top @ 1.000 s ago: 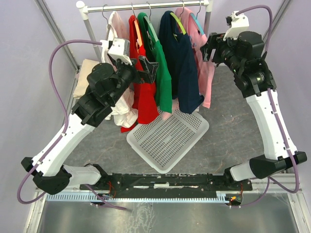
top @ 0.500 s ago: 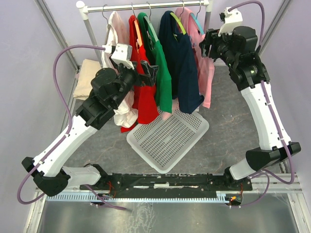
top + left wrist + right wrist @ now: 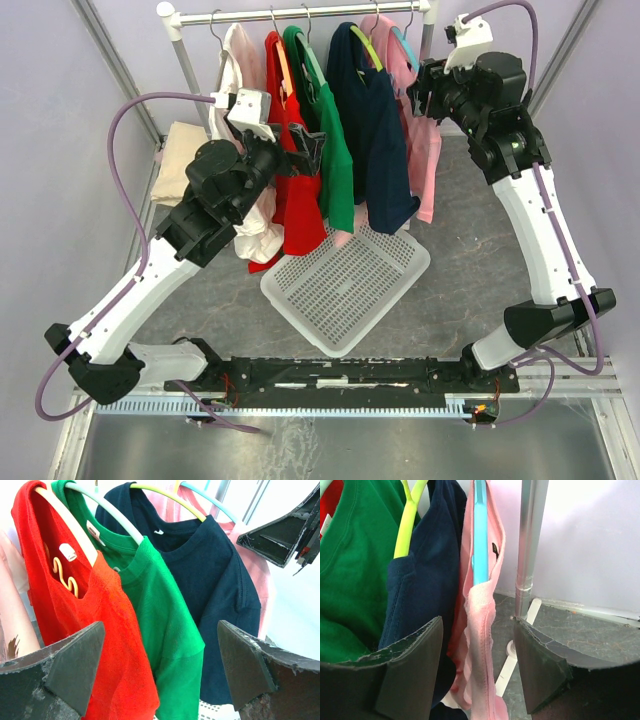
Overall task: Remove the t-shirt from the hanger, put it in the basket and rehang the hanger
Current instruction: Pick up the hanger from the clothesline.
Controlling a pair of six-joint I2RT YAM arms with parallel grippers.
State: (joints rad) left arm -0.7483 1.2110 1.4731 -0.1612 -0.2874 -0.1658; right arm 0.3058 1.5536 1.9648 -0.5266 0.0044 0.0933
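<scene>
- Five t-shirts [image 3: 372, 130] hang from the clothes rail [image 3: 300, 13].
- Below lies a white basket [image 3: 345, 285].
- Rightmost hangs the pink t-shirt [image 3: 479, 610], on its blue hanger [image 3: 480, 535].
- Straddling its shoulder, the right gripper [image 3: 477, 627] has its fingers apart.
- Facing the red shirt, the left gripper [image 3: 308, 150] is spread wide and empty.

Below my reach
A white perforated basket [image 3: 345, 283] lies askew on the grey table [image 3: 470, 260]; beige cloth [image 3: 180, 160] is heaped beside the rack post [image 3: 186, 58].

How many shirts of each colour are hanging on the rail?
Red shirt: 1
Green shirt: 1
Navy shirt: 1
Pink shirt: 1
Whitish shirt: 1
Total: 5
</scene>
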